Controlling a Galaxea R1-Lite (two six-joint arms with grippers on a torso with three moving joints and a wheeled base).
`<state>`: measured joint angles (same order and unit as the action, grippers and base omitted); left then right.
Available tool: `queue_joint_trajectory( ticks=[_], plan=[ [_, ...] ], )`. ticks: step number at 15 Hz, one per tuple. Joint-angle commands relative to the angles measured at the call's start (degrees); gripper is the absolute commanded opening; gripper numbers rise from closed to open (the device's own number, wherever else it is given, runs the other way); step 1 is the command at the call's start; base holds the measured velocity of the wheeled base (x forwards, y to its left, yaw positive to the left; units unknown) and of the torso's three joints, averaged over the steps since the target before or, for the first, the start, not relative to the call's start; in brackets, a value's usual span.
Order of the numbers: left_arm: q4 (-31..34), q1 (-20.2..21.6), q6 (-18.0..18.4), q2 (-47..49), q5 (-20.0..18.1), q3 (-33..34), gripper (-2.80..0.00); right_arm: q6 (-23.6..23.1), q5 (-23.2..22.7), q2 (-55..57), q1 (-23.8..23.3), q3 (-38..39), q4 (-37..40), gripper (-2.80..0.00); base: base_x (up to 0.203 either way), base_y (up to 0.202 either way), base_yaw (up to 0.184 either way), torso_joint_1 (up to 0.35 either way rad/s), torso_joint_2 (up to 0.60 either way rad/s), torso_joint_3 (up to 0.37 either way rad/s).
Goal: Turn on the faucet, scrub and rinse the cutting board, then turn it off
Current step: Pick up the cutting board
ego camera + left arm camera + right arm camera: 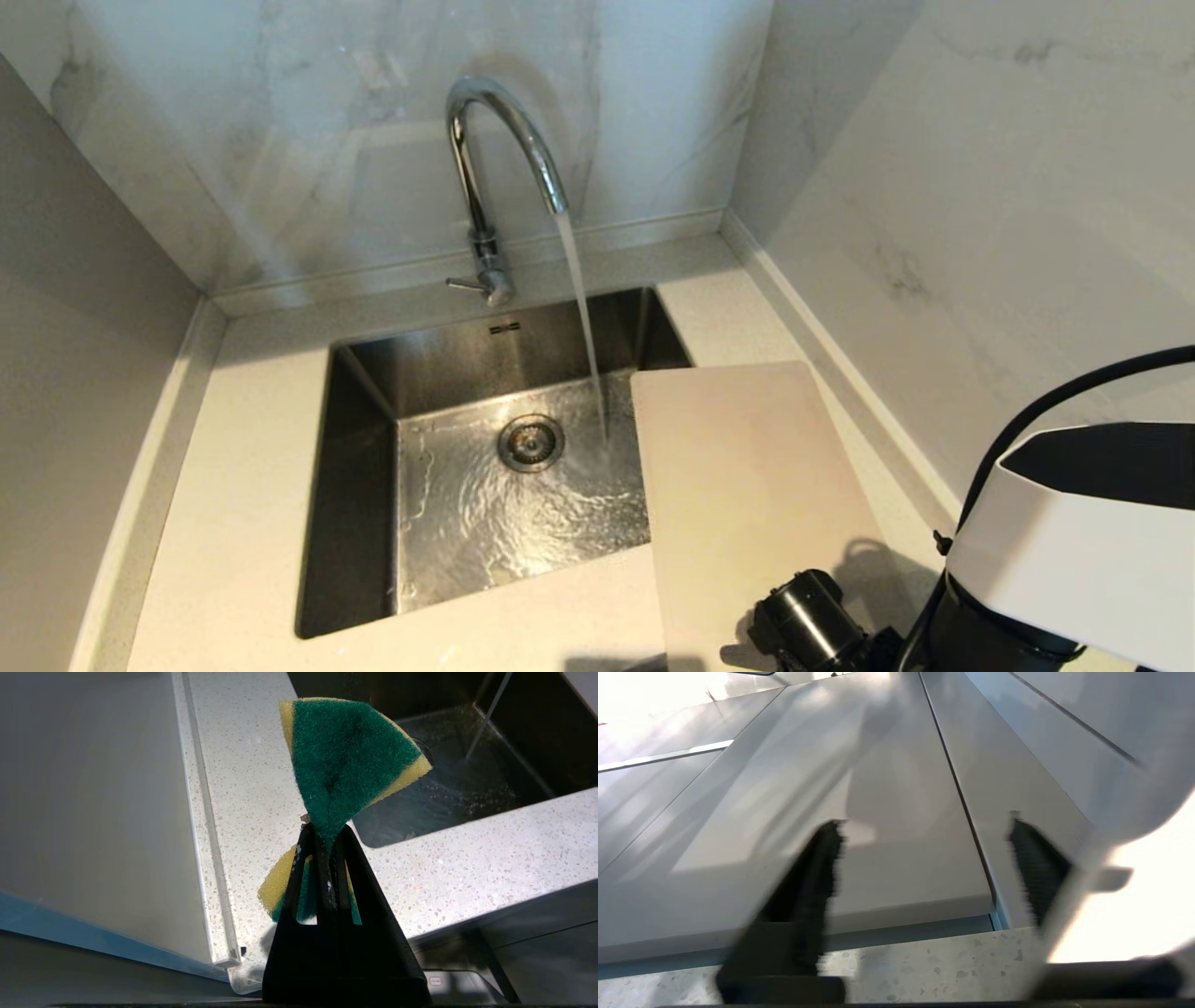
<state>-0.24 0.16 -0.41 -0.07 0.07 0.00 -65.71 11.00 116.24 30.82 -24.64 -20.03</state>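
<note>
Water is running from the faucet (495, 168) at upper centre into the sink (373, 392). The cutting board (747, 495) is lying at lower right, long axis running up the frame, one corner over the basin. Your right gripper (924, 858), fingers apart and empty, is working beside the board's near end. The left gripper (327, 858) is clamping a sponge (345, 760), farther off.

Uneven daylight; right wrist view motion-blurred, glare whitening its corners; arm shadow on the cutting board (747, 485)
</note>
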Motion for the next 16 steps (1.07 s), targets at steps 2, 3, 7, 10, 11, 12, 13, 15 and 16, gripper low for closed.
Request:
queue_joint_trajectory(
  ticks=[2, 3, 7, 10, 11, 12, 13, 15, 16],
  plan=[
    [0.0, 0.0, 0.0, 0.0, 0.0, 0.0, -2.80, -0.4, 0.0, 0.2, 0.0, -0.1, 0.0, -2.80, 0.000, 0.000, 0.000, 0.000, 0.00, 0.000],
    [0.0, 0.0, 0.0, 0.0, 0.0, 0.0, -2.80, -0.4, 0.0, 0.2, 0.0, -0.1, 0.0, -2.80, 0.000, 0.000, 0.000, 0.000, 0.00, 0.000],
    [0.0, 0.0, 0.0, 0.0, 0.0, 0.0, -2.80, -0.4, -0.1, 0.6, -0.1, -0.1, 0.1, -2.80, 0.000, 0.000, 0.000, 0.000, 0.00, 0.000],
    [0.0, 0.0, 0.1, 0.0, 0.1, 0.0, -2.80, -0.4, 0.0, 0.4, -0.1, -0.1, 0.0, -2.80, 0.000, 0.000, 0.000, 0.000, 0.00, 0.000],
    [0.0, 0.0, 0.0, 0.0, 0.1, 0.0, -2.80, -0.4, 0.0, -0.1, 0.0, -0.1, 0.0, -2.80, 0.000, 0.000, 0.000, 0.000, 0.00, 0.000],
    [0.0, 0.0, 0.0, 0.0, 0.0, 0.0, -2.80, -0.4, 0.0, -0.9, 0.0, -0.1, 0.1, -2.80, 0.000, 0.000, 0.000, 0.000, 0.00, 0.000],
    [0.0, 0.0, 0.0, 0.0, 0.0, 0.0, -2.80, -0.4, 0.0, -2.3, 0.0, 0.0, 0.1, -2.80, 0.000, 0.000, 0.000, 0.000, 0.00, 0.000],
    [0.0, 0.0, 0.0, 0.0, 0.1, 0.0, -2.80, -0.6, 0.0, -5.4, 0.1, 0.2, 0.6, -2.80, 0.000, 0.000, 0.000, 0.000, 0.00, 0.000],
    [0.0, 0.0, 0.0, 0.0, 0.0, 0.0, -2.80, -0.6, 0.0, -7.1, 0.2, 0.4, 1.4, -2.80, 0.000, 0.000, 0.000, 0.000, 0.00, 0.000]
  ],
)
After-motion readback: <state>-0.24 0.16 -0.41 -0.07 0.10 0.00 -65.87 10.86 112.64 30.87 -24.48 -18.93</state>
